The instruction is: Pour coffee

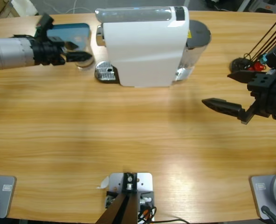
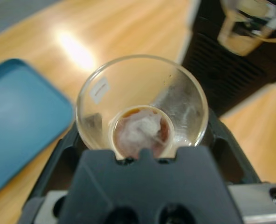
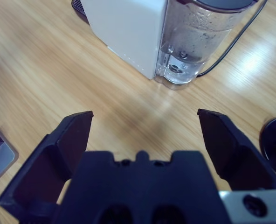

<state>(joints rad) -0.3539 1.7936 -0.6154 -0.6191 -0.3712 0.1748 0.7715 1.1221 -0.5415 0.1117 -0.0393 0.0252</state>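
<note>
1. where the left hand (image 1: 79, 57) reaches in from the upper left edge, it is clamped on a small clear glass (image 2: 141, 106), just beside the coffee machine's drip grille (image 1: 105, 71).
2. the coffee (image 2: 141, 132) lies as a shallow brown layer at the bottom of that glass.
3. a blue tray (image 1: 72, 33) sits on the surface (image 1: 128, 126) just behind the left hand.
4. the right hand (image 3: 145, 126) hovers over bare wood right of the white coffee machine (image 1: 142, 44), jaws wide apart, holding nothing.
</note>
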